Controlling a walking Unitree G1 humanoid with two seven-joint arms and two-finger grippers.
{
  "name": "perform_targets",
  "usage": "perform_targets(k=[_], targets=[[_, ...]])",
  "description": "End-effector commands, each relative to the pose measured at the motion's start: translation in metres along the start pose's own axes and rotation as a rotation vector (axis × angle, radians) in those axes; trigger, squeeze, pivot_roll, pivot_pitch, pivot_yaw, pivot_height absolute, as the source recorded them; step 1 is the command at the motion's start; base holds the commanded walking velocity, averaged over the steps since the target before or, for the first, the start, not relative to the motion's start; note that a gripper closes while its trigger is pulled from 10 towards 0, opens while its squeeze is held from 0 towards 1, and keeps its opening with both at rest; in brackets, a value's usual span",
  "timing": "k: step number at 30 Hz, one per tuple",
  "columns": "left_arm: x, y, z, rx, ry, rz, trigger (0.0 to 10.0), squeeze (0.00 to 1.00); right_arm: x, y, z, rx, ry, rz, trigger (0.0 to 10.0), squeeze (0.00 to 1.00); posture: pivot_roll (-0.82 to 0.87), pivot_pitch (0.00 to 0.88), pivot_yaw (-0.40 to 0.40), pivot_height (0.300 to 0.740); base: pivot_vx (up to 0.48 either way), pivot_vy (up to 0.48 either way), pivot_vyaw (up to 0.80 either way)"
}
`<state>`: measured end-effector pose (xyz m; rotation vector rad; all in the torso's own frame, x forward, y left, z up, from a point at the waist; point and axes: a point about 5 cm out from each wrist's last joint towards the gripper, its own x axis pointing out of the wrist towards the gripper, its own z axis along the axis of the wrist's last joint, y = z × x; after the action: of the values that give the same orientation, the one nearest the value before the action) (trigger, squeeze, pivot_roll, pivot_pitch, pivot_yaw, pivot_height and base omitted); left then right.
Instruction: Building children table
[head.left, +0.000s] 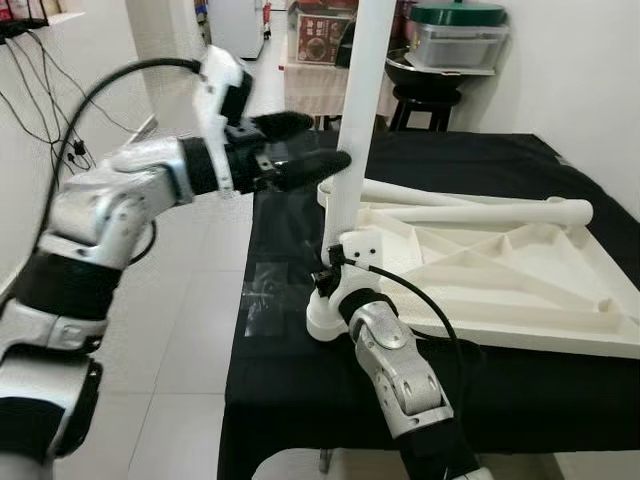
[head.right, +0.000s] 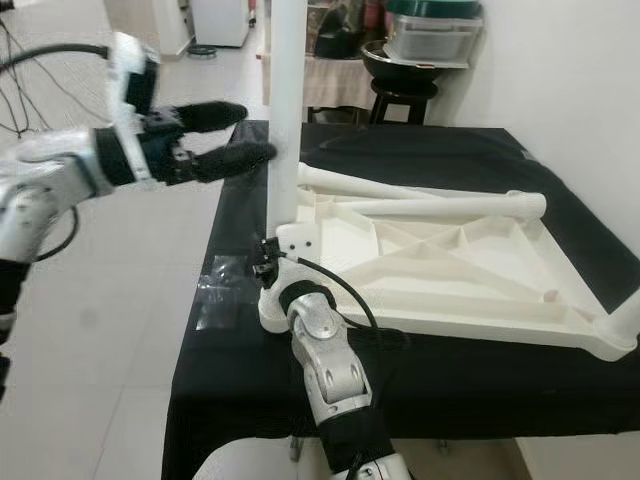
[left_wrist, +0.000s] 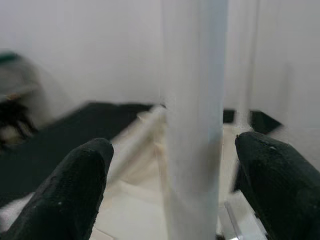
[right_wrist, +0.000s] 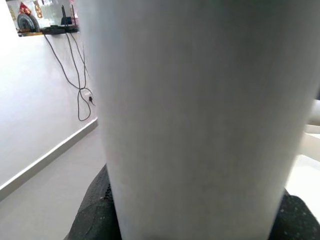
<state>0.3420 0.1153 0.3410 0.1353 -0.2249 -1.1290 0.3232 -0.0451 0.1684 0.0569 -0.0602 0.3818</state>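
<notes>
A white children's table top (head.left: 520, 290) lies upside down on a black-covered table (head.left: 300, 380). One white leg (head.left: 358, 120) stands upright at its near left corner. My right gripper (head.left: 328, 283) is low at that corner, shut on the base of the leg; its black fingers (right_wrist: 92, 215) press both sides of the leg (right_wrist: 200, 115). My left gripper (head.left: 320, 142) is open at mid height, just left of the leg. Its fingertips (left_wrist: 80, 185) are still short of the leg (left_wrist: 192, 125), not touching it. Two more white legs (head.left: 470, 212) lie across the table top.
A crumpled clear plastic bag (head.left: 265, 290) lies on the black cloth left of the corner. Behind the table a black stool (head.left: 425, 95) carries a lidded container (head.left: 458, 35). A white wall runs along the right. Tiled floor (head.left: 190, 330) lies to the left, with cables (head.left: 60, 130) on the left wall.
</notes>
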Motion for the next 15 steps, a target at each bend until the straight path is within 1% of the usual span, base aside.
perform_targets(k=[1, 4, 5, 6, 7, 10, 11, 15], targets=[[0.004, 0.003, -0.002, 0.007, 0.020, -0.009, 10.0, 0.00, -0.005, 0.031, -0.025, 0.140, 0.110, 0.053, 10.0, 0.00, 0.03, 0.077, -0.015, 0.740, 0.000, 0.000, 0.00], [0.008, 0.007, -0.004, -0.002, 0.033, -0.007, 10.0, 0.00, -0.005, 0.034, -0.023, 0.133, 0.104, 0.067, 10.0, 0.00, 0.03, 0.082, -0.014, 0.740, 0.000, 0.000, 0.00], [0.013, 0.010, -0.008, -0.020, 0.048, -0.017, 10.0, 0.00, -0.006, 0.036, -0.022, 0.125, 0.099, 0.082, 10.0, 0.00, 0.02, 0.084, -0.013, 0.740, 0.000, 0.000, 0.00], [0.013, 0.010, -0.008, -0.020, 0.048, -0.017, 10.0, 0.00, -0.006, 0.036, -0.022, 0.125, 0.099, 0.082, 10.0, 0.00, 0.02, 0.084, -0.013, 0.740, 0.000, 0.000, 0.00], [0.018, 0.009, -0.013, -0.038, 0.063, -0.039, 10.0, 0.00, -0.007, 0.039, -0.021, 0.122, 0.098, 0.098, 10.0, 0.00, 0.02, 0.084, -0.015, 0.740, 0.000, 0.000, 0.00], [0.022, 0.006, -0.016, -0.048, 0.072, -0.059, 10.0, 0.00, -0.008, 0.041, -0.021, 0.120, 0.099, 0.112, 10.0, 0.00, 0.01, 0.086, -0.015, 0.740, 0.000, 0.000, 0.00], [0.028, 0.005, -0.019, -0.063, 0.073, -0.088, 10.0, 0.00, -0.009, 0.047, -0.021, 0.117, 0.103, 0.135, 10.0, 0.00, 0.01, 0.086, -0.014, 0.740, 0.000, 0.000, 0.00], [0.029, 0.005, -0.019, -0.065, 0.073, -0.093, 10.0, 0.00, -0.009, 0.048, -0.021, 0.116, 0.103, 0.140, 10.0, 0.00, 0.01, 0.086, -0.014, 0.740, 0.000, 0.000, 0.00]])
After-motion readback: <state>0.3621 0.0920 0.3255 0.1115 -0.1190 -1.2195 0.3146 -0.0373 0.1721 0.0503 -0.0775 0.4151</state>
